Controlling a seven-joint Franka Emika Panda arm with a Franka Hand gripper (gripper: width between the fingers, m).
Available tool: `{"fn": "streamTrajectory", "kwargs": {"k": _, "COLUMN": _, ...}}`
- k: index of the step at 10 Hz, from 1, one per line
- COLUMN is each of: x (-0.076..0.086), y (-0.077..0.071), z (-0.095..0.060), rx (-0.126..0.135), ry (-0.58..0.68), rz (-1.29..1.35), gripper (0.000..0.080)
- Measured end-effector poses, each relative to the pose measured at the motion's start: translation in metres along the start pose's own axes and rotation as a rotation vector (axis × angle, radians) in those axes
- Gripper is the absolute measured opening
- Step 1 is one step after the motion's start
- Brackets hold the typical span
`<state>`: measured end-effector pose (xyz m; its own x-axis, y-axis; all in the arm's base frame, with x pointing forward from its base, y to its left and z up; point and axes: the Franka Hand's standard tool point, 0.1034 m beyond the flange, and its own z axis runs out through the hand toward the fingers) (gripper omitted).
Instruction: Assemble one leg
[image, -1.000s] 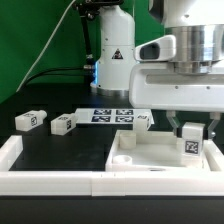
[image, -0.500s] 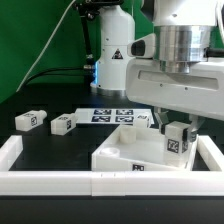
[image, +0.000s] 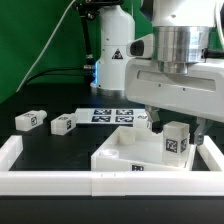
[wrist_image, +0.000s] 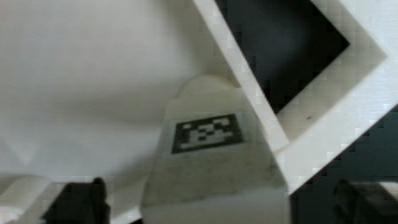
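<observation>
The black table (image: 60, 150) fills the scene and is edged along its near side and both ends by a low white rim (image: 50, 180). The robot arm (image: 180, 60) comes down from the top at the exterior view's right, with its broad white wrist housing over the near right part of the table. Beneath it lies the large flat white square panel (image: 125, 158), tilted so that its near edge faces the front rim; the wrist view shows the same panel (wrist_image: 89, 90) as a wide pale surface with the black table beyond its edge. The marker board (image: 108, 114) lies flat at the far middle, partly hidden by the arm. The gripper (image: 178, 135) hangs over the right part of the panel and is open around one leg (image: 177, 143), standing upright with its tag facing the camera; in the wrist view this leg (wrist_image: 214, 150) stands between the two dark fingers (wrist_image: 80, 200), over the panel. Whether it touches the panel cannot be told. Two more legs lie on the table at the left: one (image: 29, 120) near the left rim, another (image: 63, 124) just to its right. A fourth leg (image: 143, 119) lies at the board's right end, by the panel's far edge.
</observation>
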<state>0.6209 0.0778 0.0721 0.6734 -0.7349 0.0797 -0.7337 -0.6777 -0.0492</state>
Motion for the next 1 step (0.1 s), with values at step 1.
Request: {"fn": "streamTrajectory", "kwargs": {"k": 1, "x": 0.0, "y": 0.0, "z": 0.0, "rx": 0.0, "ry": 0.0, "rz": 0.0, "gripper": 0.0647}}
